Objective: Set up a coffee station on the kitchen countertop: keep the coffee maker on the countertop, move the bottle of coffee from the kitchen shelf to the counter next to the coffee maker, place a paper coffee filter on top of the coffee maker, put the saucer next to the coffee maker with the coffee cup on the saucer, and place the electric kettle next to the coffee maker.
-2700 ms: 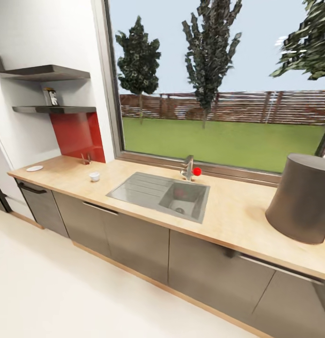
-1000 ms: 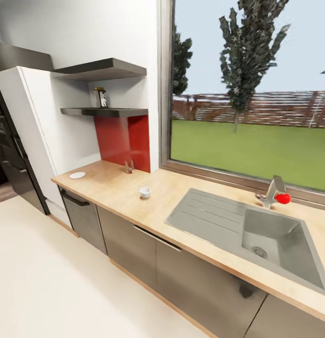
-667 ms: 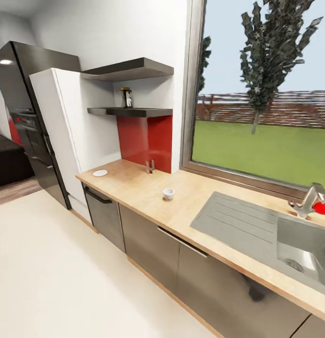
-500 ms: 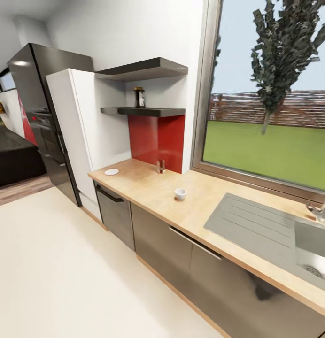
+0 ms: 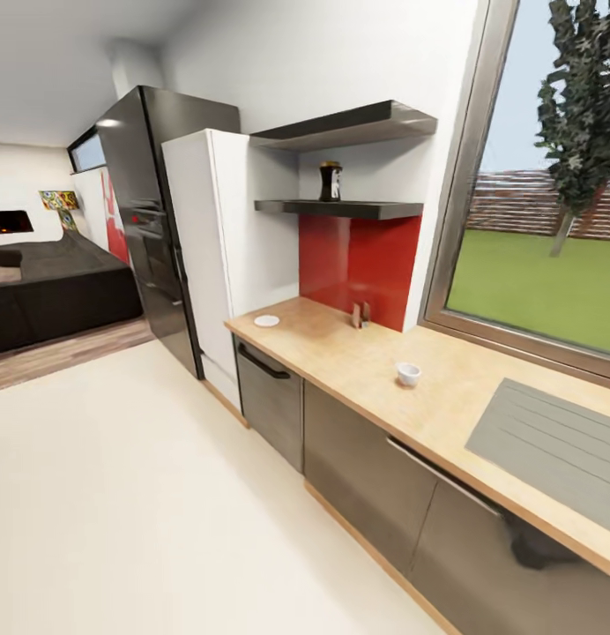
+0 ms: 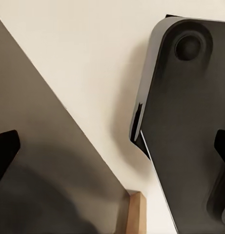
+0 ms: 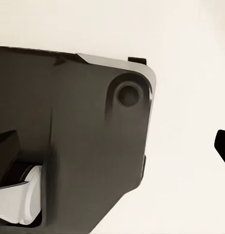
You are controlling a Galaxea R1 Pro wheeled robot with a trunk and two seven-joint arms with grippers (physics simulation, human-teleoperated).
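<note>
While one dark bottle of coffee stands upright on the lower of two dark wall shelves, the other task things in sight rest on the wooden countertop below. One white saucer lies near the counter's far end, close to the white cabinet. One small white coffee cup sits well apart from it, nearer the grey drainboard. Between them, against the red backsplash, stands one small object too small to identify. Beyond the cabinet stands one black refrigerator, and a dark sofa lies farther off. Each wrist view looks down on pale floor and the robot's dark base. The left gripper and right gripper each show two dark fingertips at opposite edges, spread wide with nothing between them.
</note>
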